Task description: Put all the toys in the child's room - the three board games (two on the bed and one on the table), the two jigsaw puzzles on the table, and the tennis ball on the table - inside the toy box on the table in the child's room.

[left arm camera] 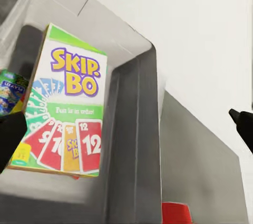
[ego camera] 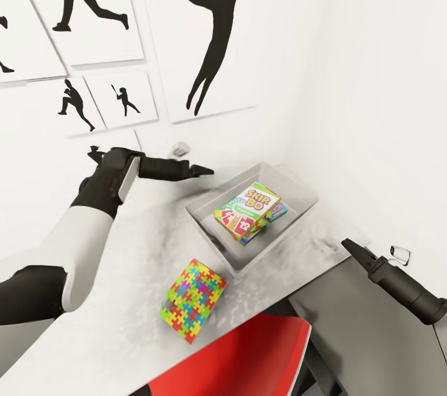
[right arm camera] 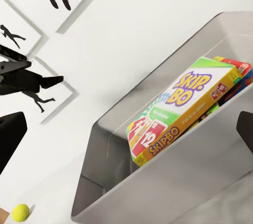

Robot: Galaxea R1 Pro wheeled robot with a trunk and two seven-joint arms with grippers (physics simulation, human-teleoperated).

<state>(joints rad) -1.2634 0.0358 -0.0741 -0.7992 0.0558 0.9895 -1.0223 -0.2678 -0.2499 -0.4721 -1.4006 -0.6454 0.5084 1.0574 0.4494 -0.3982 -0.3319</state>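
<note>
The light-grey toy box stands on the pale table against the wall. Inside it the SKIP-BO board game lies tilted on top of a smaller blue game; the SKIP-BO box also shows in both wrist views. One jigsaw puzzle lies flat on the table in front of the box. The tennis ball rests apart from the box. My left gripper hovers open beside the box's far-left corner. At the table's right end my right gripper is open and empty.
A red chair is tucked under the table's front edge. A lower dark-grey desk adjoins on the right, with a small white object near my right arm. Silhouette pictures hang on the wall behind.
</note>
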